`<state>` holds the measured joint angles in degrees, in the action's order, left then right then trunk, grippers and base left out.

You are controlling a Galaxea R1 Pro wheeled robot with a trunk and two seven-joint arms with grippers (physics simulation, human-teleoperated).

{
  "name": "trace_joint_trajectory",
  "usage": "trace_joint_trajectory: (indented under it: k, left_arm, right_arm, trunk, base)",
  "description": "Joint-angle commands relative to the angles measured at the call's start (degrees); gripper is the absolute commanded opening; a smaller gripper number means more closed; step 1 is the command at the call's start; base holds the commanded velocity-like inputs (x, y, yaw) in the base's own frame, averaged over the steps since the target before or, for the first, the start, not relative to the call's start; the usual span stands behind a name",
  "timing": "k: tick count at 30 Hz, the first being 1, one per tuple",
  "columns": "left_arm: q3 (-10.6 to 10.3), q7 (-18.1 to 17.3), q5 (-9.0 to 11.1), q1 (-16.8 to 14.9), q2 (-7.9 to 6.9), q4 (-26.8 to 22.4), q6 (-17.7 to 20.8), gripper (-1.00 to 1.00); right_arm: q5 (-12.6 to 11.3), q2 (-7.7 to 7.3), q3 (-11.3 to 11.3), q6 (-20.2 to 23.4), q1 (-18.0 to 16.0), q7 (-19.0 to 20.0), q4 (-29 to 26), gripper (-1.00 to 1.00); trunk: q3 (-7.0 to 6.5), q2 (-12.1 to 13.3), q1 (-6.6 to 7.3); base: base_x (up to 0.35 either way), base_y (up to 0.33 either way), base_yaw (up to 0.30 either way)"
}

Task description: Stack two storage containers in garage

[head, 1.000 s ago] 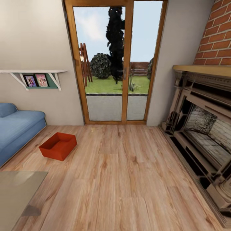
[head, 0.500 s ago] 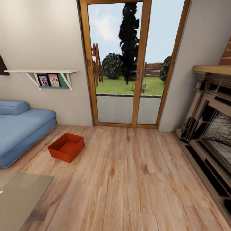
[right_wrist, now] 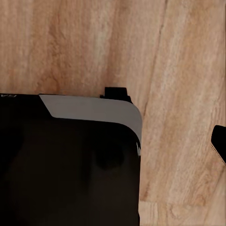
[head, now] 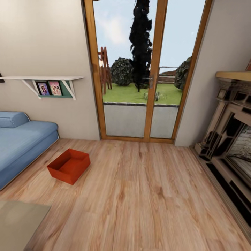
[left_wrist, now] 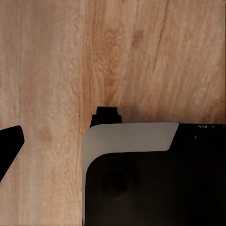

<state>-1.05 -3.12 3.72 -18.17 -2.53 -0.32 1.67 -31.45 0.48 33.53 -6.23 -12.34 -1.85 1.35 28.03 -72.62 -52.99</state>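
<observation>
Head view: one orange-red storage container (head: 69, 166) lay on the living-room wood floor (head: 139, 195) just beside the blue sofa (head: 21, 139), long axis angled toward the glass door (head: 143, 69). Wrist views showed floor planks and dark robot body; either tool's state could not be told.
</observation>
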Motion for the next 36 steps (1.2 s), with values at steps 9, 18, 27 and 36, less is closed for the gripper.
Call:
trace_joint_trajectory:
  k: [9,18,27,36]
  left_arm:
    - [-0.14,-0.22,0.4,0.0,-0.02,-0.04,0.18,1.0]
    - [-0.15,-0.24,0.39,0.01,-0.02,-0.05,0.18,1.0]
    - [-0.11,-0.22,0.39,0.01,-0.02,-0.06,0.18,1.0]
    - [-0.11,-0.22,0.41,-0.02,-0.02,-0.07,0.18,1.0]
  right_arm:
    - [-0.45,0.05,0.48,-0.22,-0.07,-0.08,0.14,1.0]
    - [-0.45,0.05,0.48,-0.2,-0.05,-0.08,0.14,1.0]
    - [-0.45,0.05,0.48,-0.19,-0.07,-0.08,0.14,1.0]
    - [-0.45,0.05,0.48,-0.19,-0.05,-0.08,0.14,1.0]
  trunk:
    - [0.05,-0.03,-0.03]
    - [0.05,-0.03,-0.03]
    - [0.05,-0.03,-0.03]
    - [0.05,-0.03,-0.03]
  base:
    - [0.321,0.0,0.0]
    - [0.321,0.0,0.0]
    - [0.321,0.0,0.0]
    - [0.321,0.0,0.0]
